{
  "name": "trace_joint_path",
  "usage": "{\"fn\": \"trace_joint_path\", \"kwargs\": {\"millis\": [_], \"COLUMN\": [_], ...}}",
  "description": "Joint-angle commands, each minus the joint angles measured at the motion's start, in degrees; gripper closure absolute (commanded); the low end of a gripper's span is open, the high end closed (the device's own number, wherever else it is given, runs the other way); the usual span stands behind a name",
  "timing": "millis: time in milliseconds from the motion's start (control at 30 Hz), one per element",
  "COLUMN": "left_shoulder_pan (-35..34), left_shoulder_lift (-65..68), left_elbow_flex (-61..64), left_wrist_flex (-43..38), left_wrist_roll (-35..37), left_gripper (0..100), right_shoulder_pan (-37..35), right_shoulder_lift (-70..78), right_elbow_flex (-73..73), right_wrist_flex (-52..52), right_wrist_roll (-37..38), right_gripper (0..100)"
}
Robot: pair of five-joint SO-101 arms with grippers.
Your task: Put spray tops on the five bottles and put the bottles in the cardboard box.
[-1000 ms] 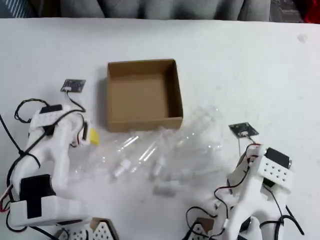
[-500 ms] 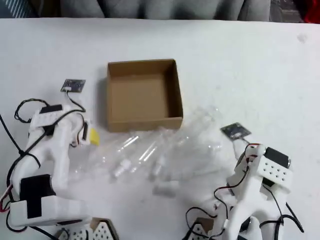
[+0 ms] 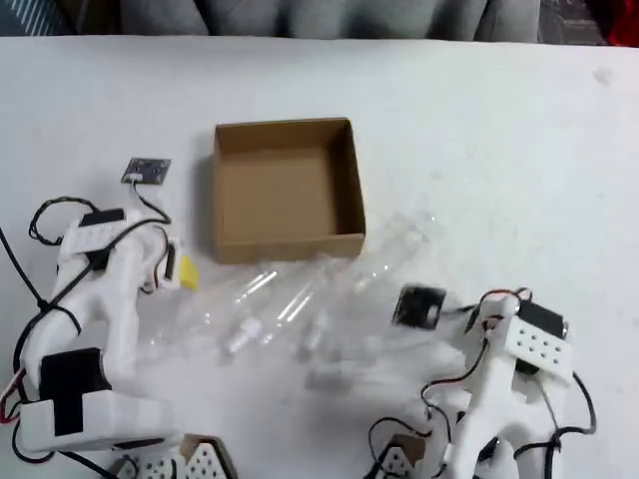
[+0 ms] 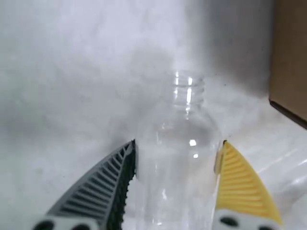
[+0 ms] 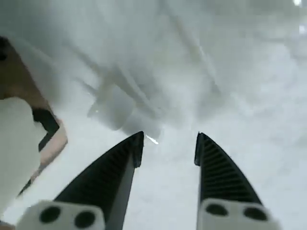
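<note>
Several clear bottles [image 3: 334,289] and white spray tops [image 3: 240,337] lie jumbled on the white table in front of the empty cardboard box [image 3: 290,245]. My left gripper [image 4: 175,146], one finger grey and one yellow, is shut on a capless clear bottle [image 4: 177,167] whose open neck points away; in the high view its yellow finger [image 3: 186,271] shows left of the pile. My right gripper [image 5: 168,139] is open just above the table, with a white spray top [image 5: 115,112] a short way beyond its black fingertips. The right arm [image 3: 511,344] leans over the pile's right end.
A corner of the cardboard box [image 4: 290,52] stands close beside the held bottle. Another spray top [image 3: 329,378] lies apart, nearer the front. Cables trail from both arm bases. Bare table stretches behind and right of the box.
The right arm has swung left and forward, from the table's right side to over the right end of the bottle pile. The left arm has kept still.
</note>
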Motion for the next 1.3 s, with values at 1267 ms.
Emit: {"fn": "trace_joint_path", "kwargs": {"millis": [1267], "left_shoulder_pan": [0.6], "left_shoulder_lift": [-3.3], "left_elbow_flex": [-0.6], "left_wrist_flex": [-1.0], "left_wrist_roll": [0.3], "left_gripper": [75], "right_shoulder_pan": [-1.9], "right_shoulder_lift": [0.5], "right_elbow_flex": [4.6], "right_wrist_flex": [0.8], "right_wrist_roll": [15.5], "right_gripper": [85.8]}}
